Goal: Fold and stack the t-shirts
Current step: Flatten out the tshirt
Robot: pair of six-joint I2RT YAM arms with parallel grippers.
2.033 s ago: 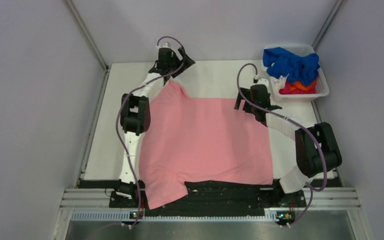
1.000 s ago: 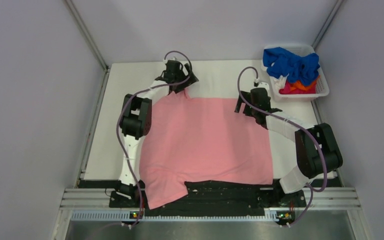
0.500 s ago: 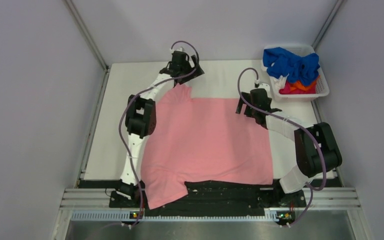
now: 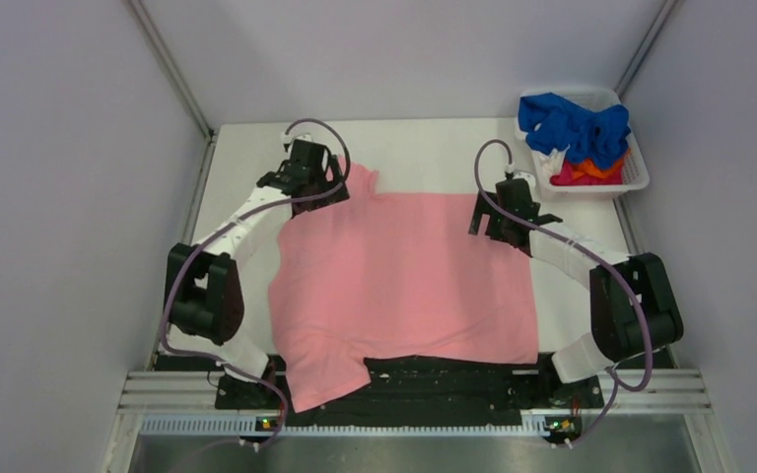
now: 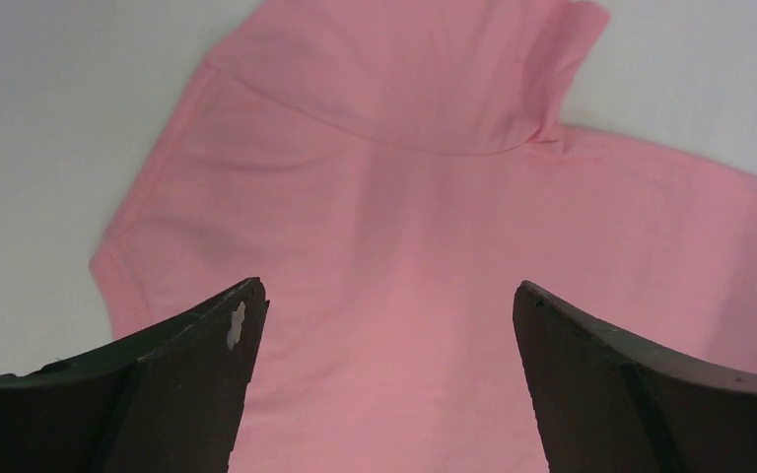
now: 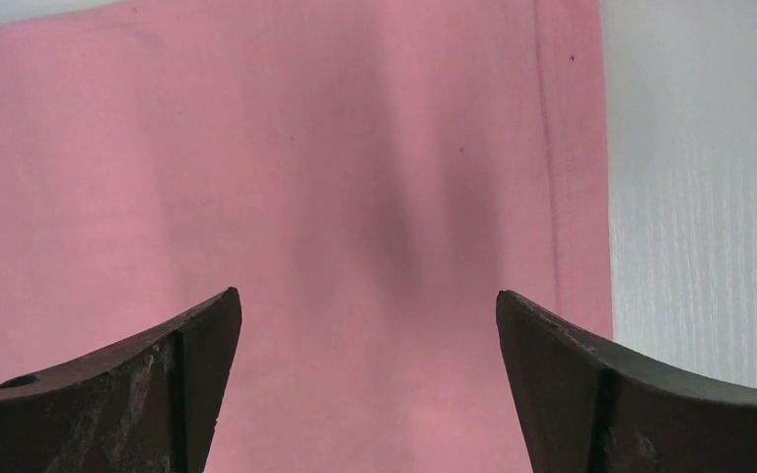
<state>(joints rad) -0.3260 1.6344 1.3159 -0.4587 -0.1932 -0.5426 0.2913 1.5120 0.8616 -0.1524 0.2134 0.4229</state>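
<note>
A salmon-pink t-shirt [image 4: 404, 286] lies spread flat on the white table, its lower left corner hanging over the front rail. My left gripper [image 4: 317, 185] hovers open above its far left sleeve. In the left wrist view the sleeve and shoulder [image 5: 404, 177] fill the frame, with nothing between the open fingers of the left gripper [image 5: 386, 296]. My right gripper [image 4: 498, 222] hangs open over the shirt's far right corner. The right wrist view shows the shirt's hem edge [image 6: 572, 197] just inside the right finger, and the right gripper [image 6: 367, 296] is empty.
A white plastic basket [image 4: 639, 177] stands at the back right corner, holding a royal blue t-shirt [image 4: 572, 123] on top of orange and red ones [image 4: 584, 173]. Bare white table [image 4: 246, 158] shows left of and behind the pink shirt. Grey walls close in on both sides.
My left arm has swung its elbow out to the left, and its gripper has moved left and nearer, from behind the sleeve to over it. The right gripper has barely shifted.
</note>
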